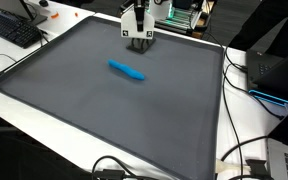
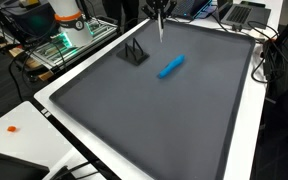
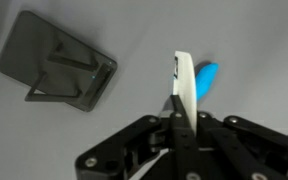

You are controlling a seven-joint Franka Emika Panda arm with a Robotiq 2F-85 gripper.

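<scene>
Black gripper (image 3: 178, 112) up close: angular matte linkage plates (image 3: 124, 150), round bolt heads (image 3: 89, 161); in an exterior view, it holds a flat white plate.

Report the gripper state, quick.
Gripper: closed, holding a thin white plate; the blue marker lies apart from it.

Probably a robotics lab: keyboard (image 1: 14, 30), laptop (image 2: 242, 12), loose cables (image 1: 249, 90), bare electronics (image 2: 69, 42) around a grey mat (image 1: 104, 100).
</scene>
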